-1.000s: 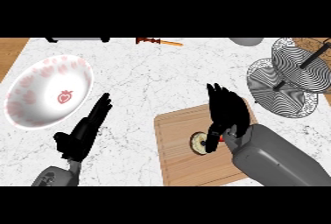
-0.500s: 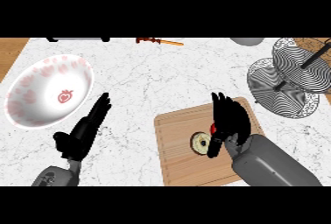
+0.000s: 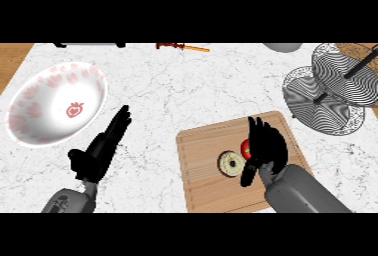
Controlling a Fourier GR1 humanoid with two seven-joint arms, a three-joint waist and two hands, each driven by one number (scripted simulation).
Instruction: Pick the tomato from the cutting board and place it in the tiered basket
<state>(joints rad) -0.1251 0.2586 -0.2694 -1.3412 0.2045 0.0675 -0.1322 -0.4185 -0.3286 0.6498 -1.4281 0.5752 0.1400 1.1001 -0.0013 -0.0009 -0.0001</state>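
Black fingers spread and curved, the right hand [image 3: 267, 149] lay over the wooden cutting board [image 3: 207, 192], the tomato [image 3: 245, 146] at its thumb side; the left hand [image 3: 94, 156] rested open.

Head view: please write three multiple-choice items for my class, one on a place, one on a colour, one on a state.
1. Where is the tomato?
A in the basket
B on the cutting board
C in the bowl

2. What colour is the tomato?
A green
B yellow
C red

3. How is the left hand?
A open, fingers straight
B shut on the tomato
C shut, holding nothing

Answers:
1 B: it lies on the board, outside the basket and bowl.
2 C: its visible part is red.
3 A: its fingers are stretched out and hold nothing.
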